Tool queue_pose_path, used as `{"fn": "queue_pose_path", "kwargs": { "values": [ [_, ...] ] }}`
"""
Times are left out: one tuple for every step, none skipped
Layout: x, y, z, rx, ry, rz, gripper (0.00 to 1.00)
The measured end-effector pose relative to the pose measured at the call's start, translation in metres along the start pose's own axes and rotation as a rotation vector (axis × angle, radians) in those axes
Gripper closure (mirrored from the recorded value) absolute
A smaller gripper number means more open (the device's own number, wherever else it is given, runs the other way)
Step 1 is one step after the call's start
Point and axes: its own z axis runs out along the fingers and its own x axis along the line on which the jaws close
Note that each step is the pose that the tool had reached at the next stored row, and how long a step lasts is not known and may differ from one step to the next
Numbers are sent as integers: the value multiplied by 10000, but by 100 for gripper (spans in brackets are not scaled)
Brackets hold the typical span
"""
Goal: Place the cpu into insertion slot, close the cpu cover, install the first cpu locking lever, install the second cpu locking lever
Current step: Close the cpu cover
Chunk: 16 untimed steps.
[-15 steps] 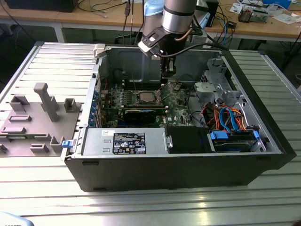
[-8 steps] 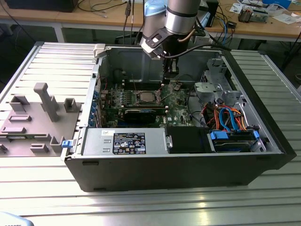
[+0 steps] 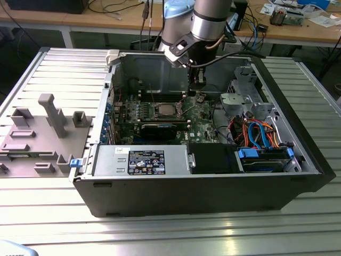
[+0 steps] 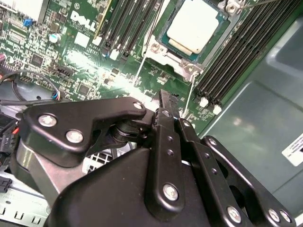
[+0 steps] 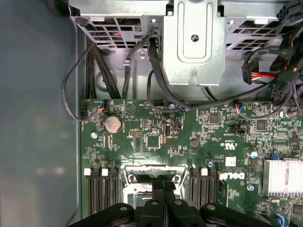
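Hand (image 5: 164, 187) first: my two fingers (image 5: 157, 194) are pressed flat together with no gap, and I hold nothing that I can make out. The tips hang just beside the insertion slot (image 4: 155, 47), over the green motherboard (image 4: 71, 61). The cpu (image 4: 195, 26) lies in the insertion slot, pale top up. The cpu cover (image 4: 176, 57) looks to be down around it, though I cannot tell if it sits fully flat. A thin locking lever (image 4: 190, 93) runs from the slot's corner toward my fingertips; whether it touches them I cannot tell.

My worry is a slip. Closed tips pushing on so thin a wire could skate off and strike the board or the memory slots (image 4: 236, 52) beside the insertion slot. If the cover is not flat, forcing the lever could strain the cpu.
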Motion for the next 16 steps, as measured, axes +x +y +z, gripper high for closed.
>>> {"fn": "queue_pose_path", "kwargs": {
  "values": [
    [0, 20, 4, 1, -1, -1, 89],
    [0, 45, 5, 2, 0, 0, 89],
    [0, 70, 7, 3, 1, 0, 89],
    [0, 92, 9, 3, 2, 0, 89],
    [0, 107, 10, 4, 1, 0, 89],
    [0, 121, 11, 4, 1, -1, 89],
    [0, 133, 12, 6, 1, -1, 89],
    [0, 151, 13, 6, 1, 0, 89],
    [0, 165, 14, 7, 1, 0, 89],
    [0, 177, 15, 7, 1, 0, 89],
    [0, 189, 17, 8, 1, 0, 89],
    [0, 200, 18, 8, -1, 0, 89],
    [1, 210, 19, 9, -2, -1, 89],
    [4, 229, 23, 9, -1, 0, 89],
    [7, 236, 25, 8, 0, 0, 89],
    [9, 246, 27, 8, 2, 0, 89]
  ]
}}
